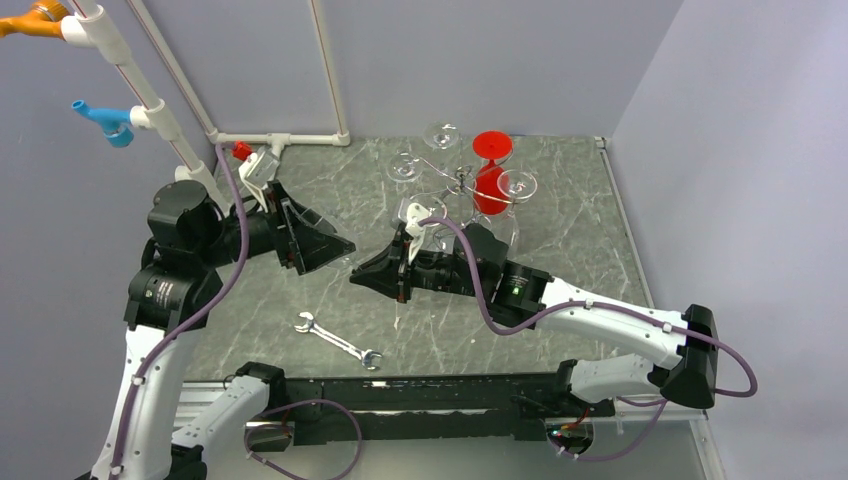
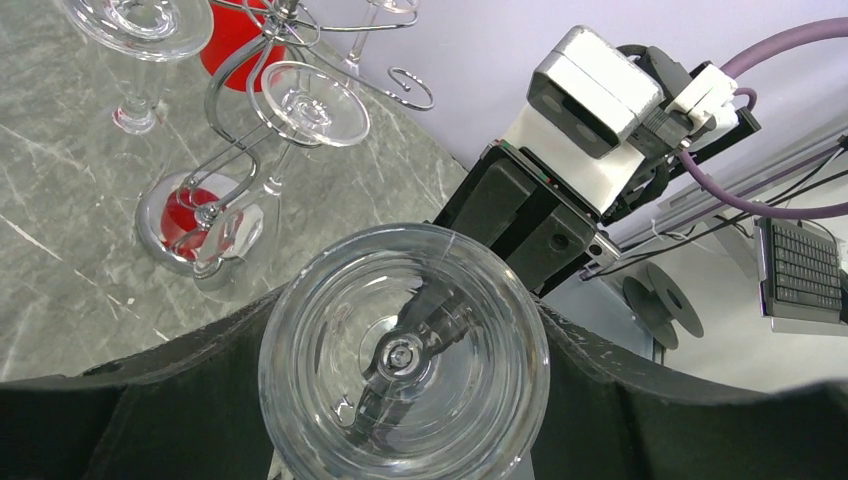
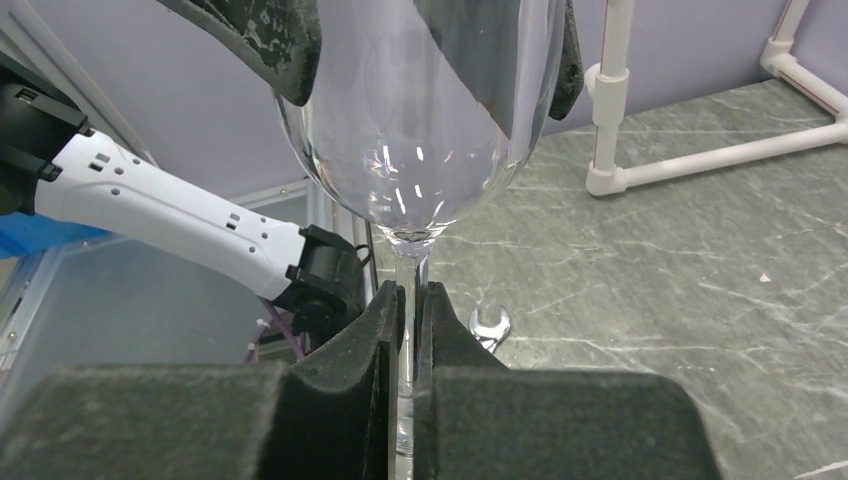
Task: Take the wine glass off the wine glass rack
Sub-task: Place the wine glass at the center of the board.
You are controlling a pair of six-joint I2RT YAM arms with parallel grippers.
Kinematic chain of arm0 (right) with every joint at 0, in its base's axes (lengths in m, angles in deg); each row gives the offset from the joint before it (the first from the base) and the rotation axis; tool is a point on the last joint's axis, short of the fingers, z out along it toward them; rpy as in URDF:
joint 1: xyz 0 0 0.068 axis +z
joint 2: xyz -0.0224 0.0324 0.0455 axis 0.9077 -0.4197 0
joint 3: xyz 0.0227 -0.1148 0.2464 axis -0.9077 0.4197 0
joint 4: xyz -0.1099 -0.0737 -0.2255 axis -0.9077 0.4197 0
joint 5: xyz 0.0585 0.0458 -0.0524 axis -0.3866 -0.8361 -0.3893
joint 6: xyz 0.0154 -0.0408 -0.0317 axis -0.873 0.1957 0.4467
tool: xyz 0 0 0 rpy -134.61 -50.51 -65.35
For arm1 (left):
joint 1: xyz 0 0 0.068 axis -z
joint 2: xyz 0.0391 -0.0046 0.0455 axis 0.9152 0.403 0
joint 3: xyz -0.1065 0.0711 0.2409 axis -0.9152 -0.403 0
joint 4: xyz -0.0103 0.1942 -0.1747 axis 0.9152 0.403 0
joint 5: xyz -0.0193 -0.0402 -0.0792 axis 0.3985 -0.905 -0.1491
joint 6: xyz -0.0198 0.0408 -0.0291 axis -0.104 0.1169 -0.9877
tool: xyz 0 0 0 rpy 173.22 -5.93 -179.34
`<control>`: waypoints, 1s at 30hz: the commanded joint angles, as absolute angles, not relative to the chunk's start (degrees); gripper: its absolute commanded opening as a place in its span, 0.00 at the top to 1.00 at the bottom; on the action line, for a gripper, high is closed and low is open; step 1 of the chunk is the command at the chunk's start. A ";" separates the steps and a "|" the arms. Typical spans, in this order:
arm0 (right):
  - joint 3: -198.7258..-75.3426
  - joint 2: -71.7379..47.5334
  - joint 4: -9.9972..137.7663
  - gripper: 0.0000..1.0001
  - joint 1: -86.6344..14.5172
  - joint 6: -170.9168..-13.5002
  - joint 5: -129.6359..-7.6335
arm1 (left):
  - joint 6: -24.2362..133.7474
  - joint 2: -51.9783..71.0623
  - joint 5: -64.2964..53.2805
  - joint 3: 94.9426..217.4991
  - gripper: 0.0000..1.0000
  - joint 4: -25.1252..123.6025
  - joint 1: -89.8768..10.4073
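Note:
A clear wine glass point(image 3: 420, 130) hangs in the air between my two arms, off the rack. My right gripper point(image 3: 412, 310) is shut on its thin stem, just under the bowl. In the left wrist view the bowl's rim point(image 2: 404, 355) faces the camera and fills the gap between the left gripper's point(image 2: 404, 300) wide-spread black fingers point(image 3: 280, 40). They flank the bowl closely; I cannot tell whether they press on it. The chrome wine glass rack point(image 1: 460, 180) stands at the back, its dished base point(image 2: 190, 225) behind the held glass, with other clear glasses still hanging on it.
A red glass point(image 1: 490, 170) hangs on the rack's right side. A silver wrench point(image 1: 338, 341) lies on the marble top near the front. White PVC pipes point(image 1: 280, 138) run along the back left, with coloured fittings point(image 1: 105, 122) on the upright.

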State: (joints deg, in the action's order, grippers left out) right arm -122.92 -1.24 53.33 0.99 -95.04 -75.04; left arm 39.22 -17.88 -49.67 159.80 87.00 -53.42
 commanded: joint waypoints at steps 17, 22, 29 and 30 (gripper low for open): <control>-126.55 -0.74 50.08 0.68 1.28 -96.51 -73.74 | 40.21 -18.39 -45.86 161.31 1.00 86.99 -53.31; -126.91 -0.87 50.99 0.56 1.26 -96.55 -73.96 | 40.97 -18.47 -44.44 161.35 1.00 87.58 -53.29; -127.03 0.18 52.65 0.49 1.26 -96.08 -73.65 | 43.88 -18.82 -38.44 161.40 1.00 89.85 -53.32; -126.99 0.44 52.85 0.49 1.25 -96.11 -73.51 | 44.38 -18.94 -37.37 161.09 1.00 89.98 -53.31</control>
